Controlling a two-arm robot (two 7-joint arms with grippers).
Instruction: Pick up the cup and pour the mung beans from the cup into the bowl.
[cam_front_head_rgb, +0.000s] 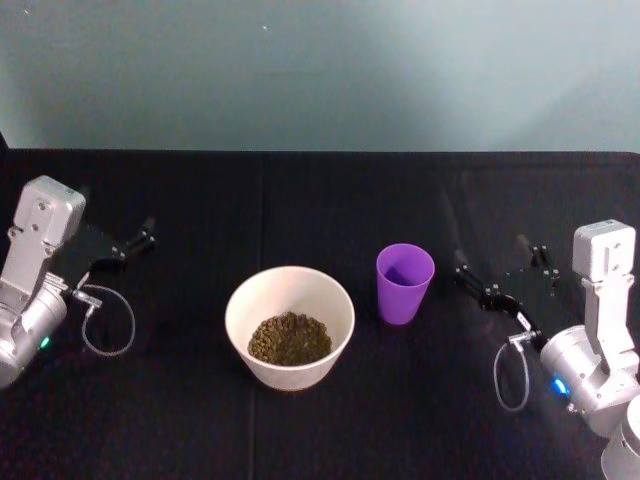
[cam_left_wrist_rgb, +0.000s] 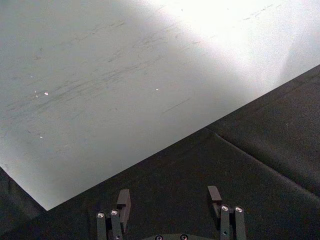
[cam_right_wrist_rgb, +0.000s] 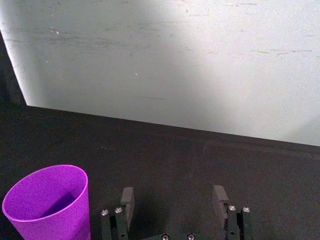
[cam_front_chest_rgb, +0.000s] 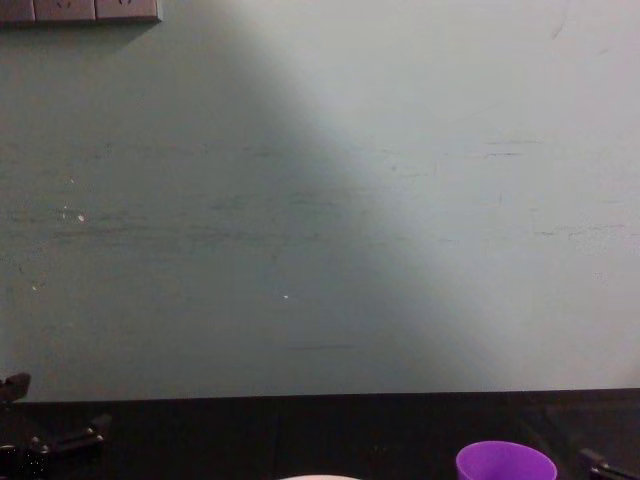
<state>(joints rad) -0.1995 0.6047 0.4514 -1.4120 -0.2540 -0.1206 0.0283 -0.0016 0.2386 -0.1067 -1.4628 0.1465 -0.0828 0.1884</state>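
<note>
cup (cam_front_head_rgb: 405, 283): purple tumbler, upright on the tabletop (cam_front_head_rgb: 300, 430), just right of the bowl and apart from it. the inside looks empty in the head view. in the right wrist view it stands off to one side of the hand, not between the fingers.
bowl (cam_front_head_rgb: 290, 325): whitish, round, near the middle of the tabletop, wider than the cup. a heap of mung beans (cam_front_head_rgb: 289, 338) lies in its bottom.
right hand (cam_front_head_rgb: 500, 272): low over the tabletop to the right of the cup, near it but not touching, pointing toward the wall. fingers (cam_right_wrist_rgb: 127, 199) spread wide with nothing between them — black cloth shows in the gap.
left hand (cam_front_head_rgb: 135, 240): far left of the tabletop, well apart from the bowl. fingers (cam_left_wrist_rgb: 123, 201) wide apart, holding nothing.
tabletop: covered in black cloth, a faint seam running across it in the left wrist view.
wall (cam_front_chest_rgb: 320, 200): pale grey-green, scuffed, rising straight behind the tabletop's far edge — a strip of sockets at its upper left in the chest view.
</note>
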